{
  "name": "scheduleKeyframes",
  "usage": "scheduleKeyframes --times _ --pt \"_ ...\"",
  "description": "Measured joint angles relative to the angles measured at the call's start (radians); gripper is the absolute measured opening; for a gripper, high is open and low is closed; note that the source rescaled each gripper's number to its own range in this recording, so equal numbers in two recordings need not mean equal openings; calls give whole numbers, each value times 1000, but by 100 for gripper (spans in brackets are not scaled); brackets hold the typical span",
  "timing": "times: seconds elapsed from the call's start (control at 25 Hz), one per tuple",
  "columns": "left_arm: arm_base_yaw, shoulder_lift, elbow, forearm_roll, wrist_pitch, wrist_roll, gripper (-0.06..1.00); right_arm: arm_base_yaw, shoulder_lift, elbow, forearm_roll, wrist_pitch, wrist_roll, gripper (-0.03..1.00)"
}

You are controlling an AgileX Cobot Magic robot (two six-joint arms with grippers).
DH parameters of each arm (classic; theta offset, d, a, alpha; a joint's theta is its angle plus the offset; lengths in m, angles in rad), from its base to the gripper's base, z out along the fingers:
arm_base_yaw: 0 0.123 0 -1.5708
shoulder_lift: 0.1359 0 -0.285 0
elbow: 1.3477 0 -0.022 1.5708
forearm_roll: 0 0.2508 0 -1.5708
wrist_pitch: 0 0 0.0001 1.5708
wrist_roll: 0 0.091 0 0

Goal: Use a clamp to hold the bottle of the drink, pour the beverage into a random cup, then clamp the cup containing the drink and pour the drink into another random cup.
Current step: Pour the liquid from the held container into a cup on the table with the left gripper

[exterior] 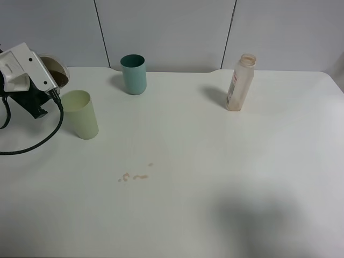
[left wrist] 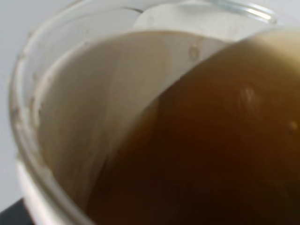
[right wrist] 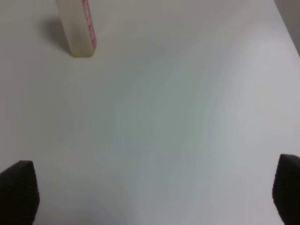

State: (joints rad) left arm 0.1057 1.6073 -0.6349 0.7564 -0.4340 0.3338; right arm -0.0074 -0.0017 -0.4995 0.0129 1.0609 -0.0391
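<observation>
Table (exterior: pixel 215 177) middle open; teal cup (exterior: pixel 133 74), bottle (exterior: pixel 239 83) rearward.

At the upper left, a see-through cup (exterior: pixel 63 67) is held tipped, just above the pale green tumbler (exterior: pixel 80 114), which is stood upright. Brown drink (exterior: pixel 59 79) is seen inside the cup. The bottle (exterior: pixel 240 83) is stood upright at the upper right and looks empty.
</observation>
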Motion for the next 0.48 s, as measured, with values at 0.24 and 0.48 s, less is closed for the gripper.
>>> scheduleKeyframes --times 0.24,0.48 --pt "0 0 0 18 8 0 2 0 0 0 0 0 0 100" --pt "0 0 0 32 16 15 2 0 0 0 0 0 0 100"
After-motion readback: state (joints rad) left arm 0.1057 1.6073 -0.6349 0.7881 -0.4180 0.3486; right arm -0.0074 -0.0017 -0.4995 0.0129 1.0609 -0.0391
